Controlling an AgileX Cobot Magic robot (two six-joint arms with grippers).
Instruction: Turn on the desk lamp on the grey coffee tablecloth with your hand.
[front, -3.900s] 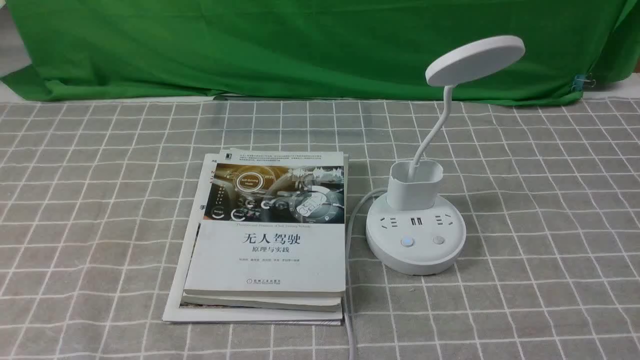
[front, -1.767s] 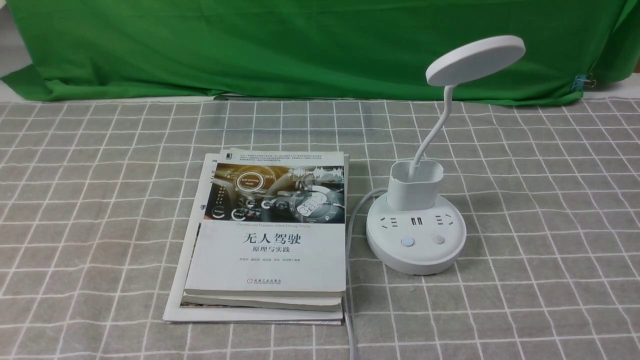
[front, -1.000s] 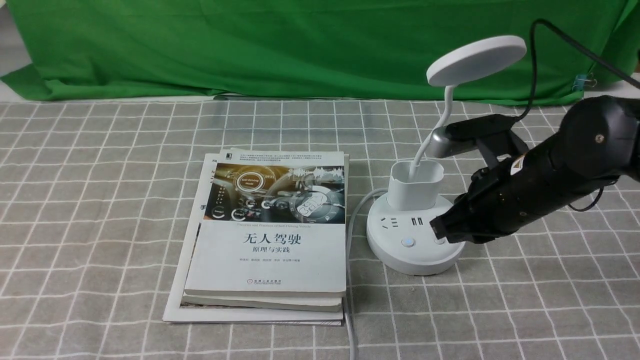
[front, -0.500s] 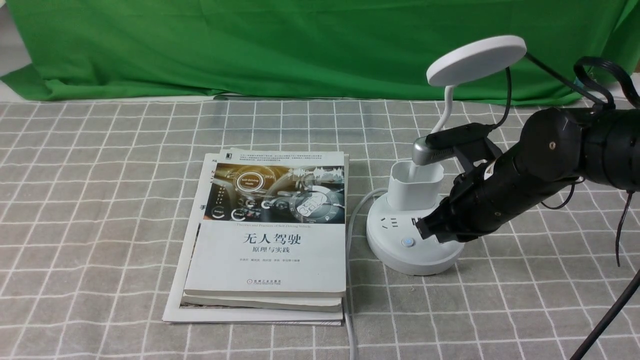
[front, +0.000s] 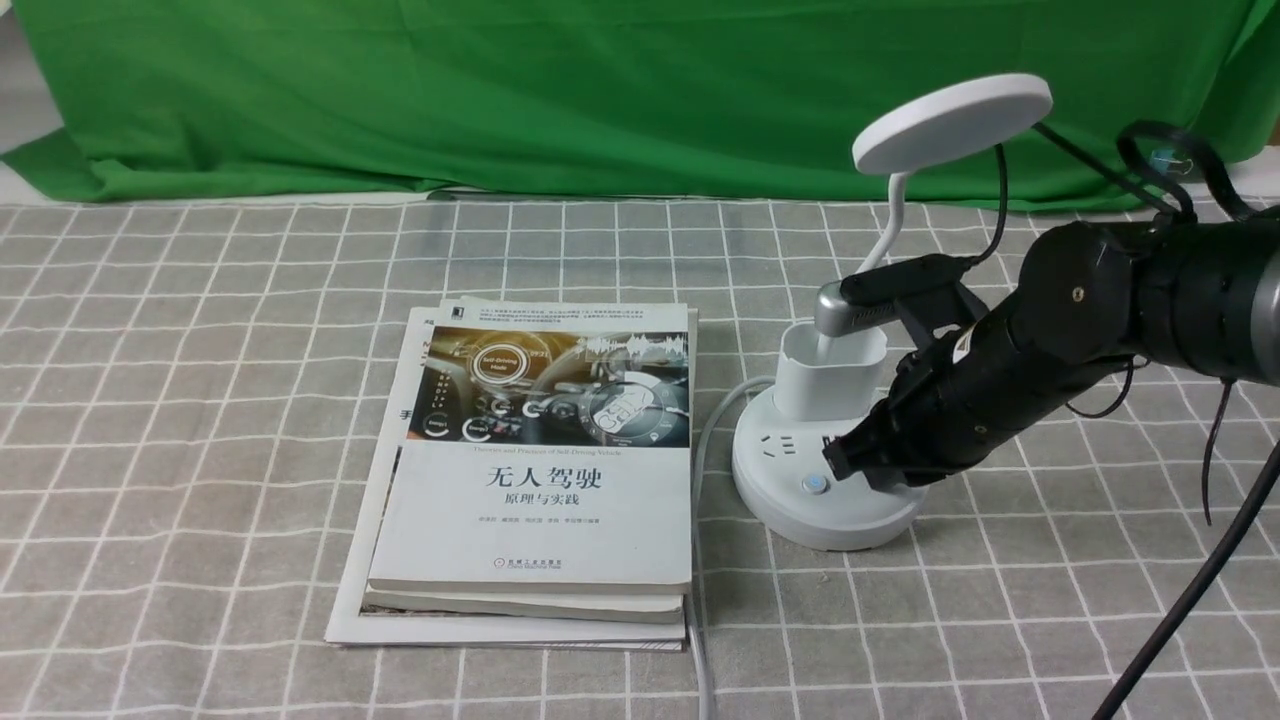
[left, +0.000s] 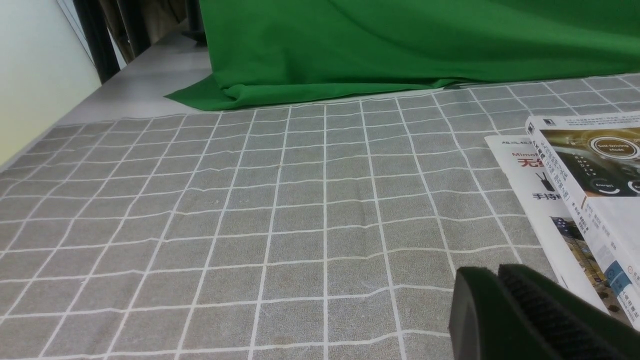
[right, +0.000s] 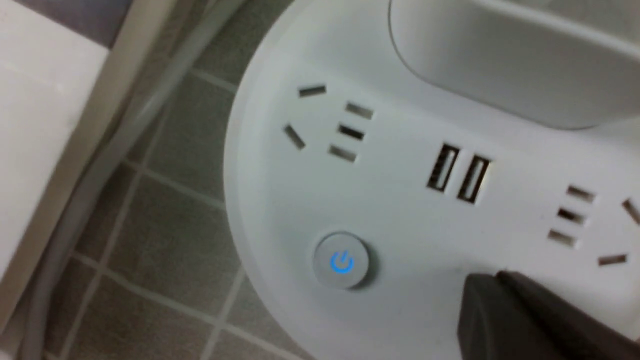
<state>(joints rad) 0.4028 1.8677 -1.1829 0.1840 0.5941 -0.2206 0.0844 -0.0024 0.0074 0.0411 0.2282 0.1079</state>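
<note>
The white desk lamp (front: 830, 420) stands on the grey coffee tablecloth (front: 200, 400), right of centre, with its disc head (front: 952, 120) unlit. Its round base (right: 400, 200) has sockets and a button lit blue (front: 816, 485), which also shows in the right wrist view (right: 342, 261). My right gripper (front: 845, 462) is shut and empty, its tip just above the base between the blue button and the spot of the right button, which it hides. It shows at the frame's edge in the right wrist view (right: 492, 285). My left gripper (left: 492, 280) is shut over bare cloth.
A stack of books (front: 540, 460) lies left of the lamp, also in the left wrist view (left: 585, 170). The lamp's white cord (front: 700, 560) runs between books and base toward the front edge. A green backdrop cloth (front: 600, 90) hangs behind. Black cables (front: 1190, 590) trail from the right arm.
My right arm came in from the right and dropped to the lamp base; over the last second its shut tip slid left across the base toward the blue button. The lamp head stays unlit.
</note>
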